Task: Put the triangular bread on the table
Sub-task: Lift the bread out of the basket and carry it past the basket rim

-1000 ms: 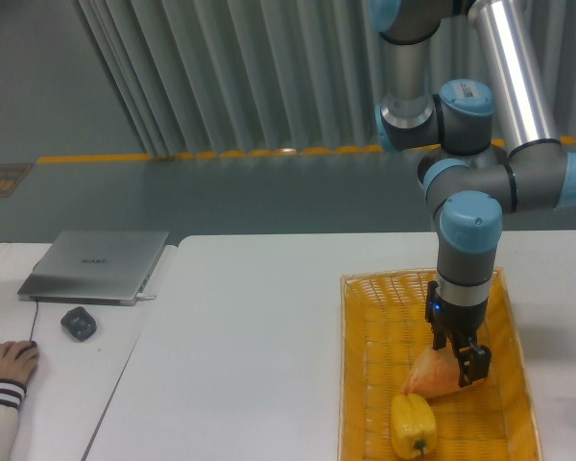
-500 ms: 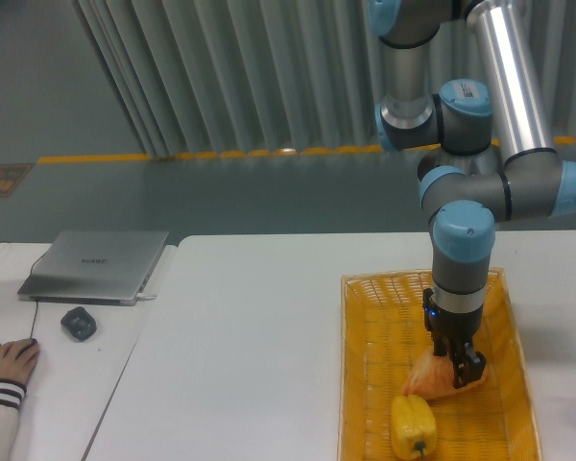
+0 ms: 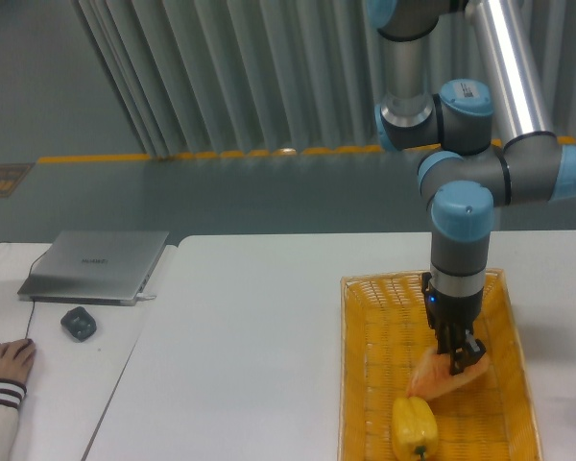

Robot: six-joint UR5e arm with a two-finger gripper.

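While the arm reaches straight down into the basket (image 3: pixel 365 317) at the right end of the table (image 3: pixel 259 336), its gripper (image 3: pixel 460 355) is clenched on the bread (image 3: pixel 442 380), the dark fingers pinching the upper right part of the wedge. The bread sits directly under and slightly left of the fingertips, tilted with its right end raised; whether its lower edge touches the wicker floor cannot be told. It lies within the near half of the basket, closer to the right wall. A pepper (image 3: pixel 414 425) stands just in front of the bread, near the basket's front edge, and the two look close to touching. On the separate desk (image 3: pixel 48 384) at the left lie a laptop (image 3: pixel 96 266), a mouse (image 3: pixel 78 322) and a person's hand (image 3: pixel 10 362).
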